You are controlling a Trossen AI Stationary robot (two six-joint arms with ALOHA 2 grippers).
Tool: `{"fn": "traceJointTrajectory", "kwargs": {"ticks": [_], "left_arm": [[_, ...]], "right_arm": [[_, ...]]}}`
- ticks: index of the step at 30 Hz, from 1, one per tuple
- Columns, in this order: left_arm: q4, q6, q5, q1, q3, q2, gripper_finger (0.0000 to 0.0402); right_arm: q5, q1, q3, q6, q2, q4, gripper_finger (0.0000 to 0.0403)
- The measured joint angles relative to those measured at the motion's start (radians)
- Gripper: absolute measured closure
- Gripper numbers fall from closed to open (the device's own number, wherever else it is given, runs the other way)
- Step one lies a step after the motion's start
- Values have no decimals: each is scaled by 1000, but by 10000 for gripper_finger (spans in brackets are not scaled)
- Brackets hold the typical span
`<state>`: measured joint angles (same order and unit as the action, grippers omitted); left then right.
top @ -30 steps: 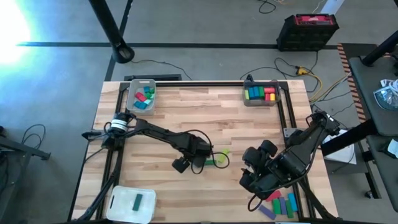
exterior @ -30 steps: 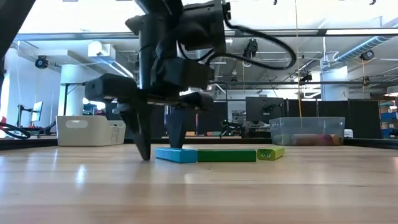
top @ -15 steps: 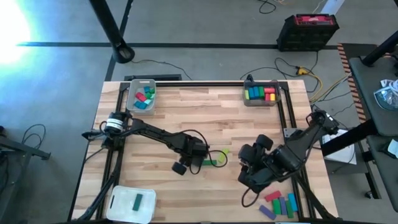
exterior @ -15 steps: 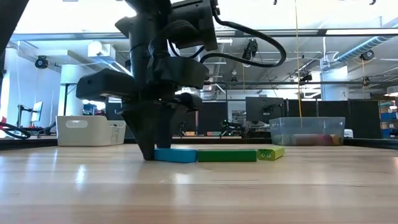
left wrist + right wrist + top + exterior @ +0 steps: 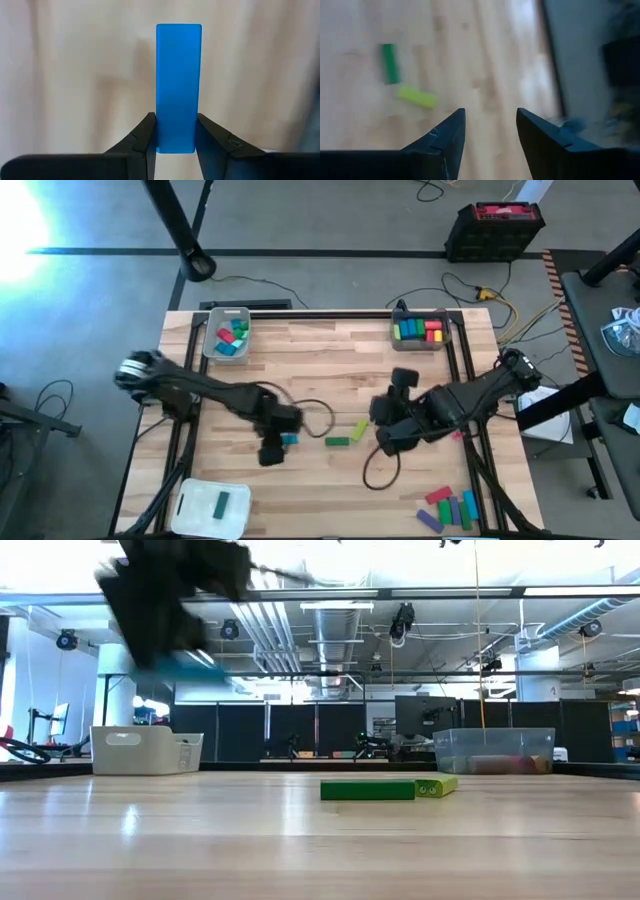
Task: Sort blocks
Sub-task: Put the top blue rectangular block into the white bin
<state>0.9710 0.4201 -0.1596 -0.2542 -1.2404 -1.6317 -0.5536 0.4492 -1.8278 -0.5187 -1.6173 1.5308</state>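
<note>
My left gripper (image 5: 283,439) is clenched on the blue bar (image 5: 178,87), and it's up off the table now: my wrist camera shows the bar pinched at one end between both fingers (image 5: 145,137), the rest of it jutting straight out ahead over bare wood. From table height the bar (image 5: 185,664) rides high at the far left, blurred under the arm. A second ago it lay flat on the boards, end to end with the green bar, my fingers straddling it; now it's lifted and carried left, away from the pair it left behind.

Moving right, the green bar (image 5: 337,441) and the yellow-green bar (image 5: 361,426) rest on the table near the middle, just touching at their ends in the low view.

Further right, my right gripper (image 5: 385,423) hangs above the table just right of those two, fingers spread with nothing between them. A second ago it sat nearer the right front corner, over the loose cluster of blocks (image 5: 449,507); it has swung in toward the centre since.

At the far edge, the left tray (image 5: 211,330) and the right tray (image 5: 395,337) each hold sorted blocks.
</note>
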Motion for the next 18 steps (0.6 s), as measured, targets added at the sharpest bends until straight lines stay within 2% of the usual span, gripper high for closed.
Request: {"fn": "traceJointTrajectory", "kwargs": {"ticks": [4,9,12,15,18], "left_arm": [[-13,414,-15,-127,48,145,318],[-24,936,60,-358,64,244,318],[-35,1240,117,-511,67,252,318],[-53,1521,192,-651,48,241,318],[-53,1773,218,-764,36,191,318]], "right_arm": [[-100,-57,0,170,0,-27,247],[-102,-127,0,394,2,-175,267],[-102,-154,0,464,2,-248,277],[-100,-172,0,464,2,-282,287],[-97,-176,0,441,2,-282,298]]}}
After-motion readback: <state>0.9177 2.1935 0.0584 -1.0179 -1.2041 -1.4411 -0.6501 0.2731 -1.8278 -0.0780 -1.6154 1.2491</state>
